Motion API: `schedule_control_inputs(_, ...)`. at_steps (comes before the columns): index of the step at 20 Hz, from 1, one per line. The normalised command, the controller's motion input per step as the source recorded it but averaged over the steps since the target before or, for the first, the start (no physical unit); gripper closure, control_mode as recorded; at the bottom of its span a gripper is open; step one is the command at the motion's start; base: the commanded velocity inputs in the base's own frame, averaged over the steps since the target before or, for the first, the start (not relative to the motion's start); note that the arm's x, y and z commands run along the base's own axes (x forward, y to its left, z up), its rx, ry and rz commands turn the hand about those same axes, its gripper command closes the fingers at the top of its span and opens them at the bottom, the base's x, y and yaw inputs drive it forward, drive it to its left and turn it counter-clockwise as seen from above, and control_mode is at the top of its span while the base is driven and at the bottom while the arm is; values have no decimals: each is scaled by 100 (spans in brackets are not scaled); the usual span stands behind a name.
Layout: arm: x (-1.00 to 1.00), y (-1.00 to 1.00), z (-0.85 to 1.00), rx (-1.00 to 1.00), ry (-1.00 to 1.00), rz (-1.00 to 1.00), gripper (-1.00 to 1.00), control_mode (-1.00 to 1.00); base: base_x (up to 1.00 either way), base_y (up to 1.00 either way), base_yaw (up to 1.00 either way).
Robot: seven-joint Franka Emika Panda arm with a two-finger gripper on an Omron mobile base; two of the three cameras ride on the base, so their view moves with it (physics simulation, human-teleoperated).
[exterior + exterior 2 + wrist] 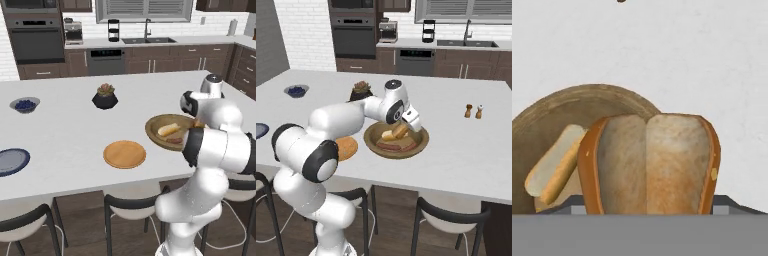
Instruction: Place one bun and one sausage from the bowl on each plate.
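Golden-brown split bun [649, 165] held close up against the hand camera, cut face toward the lens, clamped in the two-finger gripper [404, 126] just above the wide brown wooden bowl [421, 142]. Fingertips hidden behind the bun, so exact opening not readable; closed on the bread. Directly beneath and slightly to one side of the gripper, inside the bowl: a second pale bun [168, 129] lying on its side and reddish-brown sausages [391, 146] on the bowl floor. Beside the bowl, near the gripper toward the robot's left: flat round orange-tan wooden plate [124, 154], bare. Well apart, farther left along the white counter [65, 130]: grey-blue plate with darker blue rim [11, 161], also bare. Beyond the gripper, farther across the counter: black pot with a succulent [105, 96] and small grey-blue bowl of dark blueberries [24, 104].
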Motion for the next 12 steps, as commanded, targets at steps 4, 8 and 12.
schedule_control_inputs(4, -100, 74, 71, 0, -11, 0, 100, -100, 0, 0, 0)
schedule_control_inputs(8, -96, 88, 100, 0, -2, 1, 100, -100, 0, 0, 0)
schedule_control_inputs(12, -21, 25, 25, 0, 0, 0, 100, 100, -67, 75, 0)
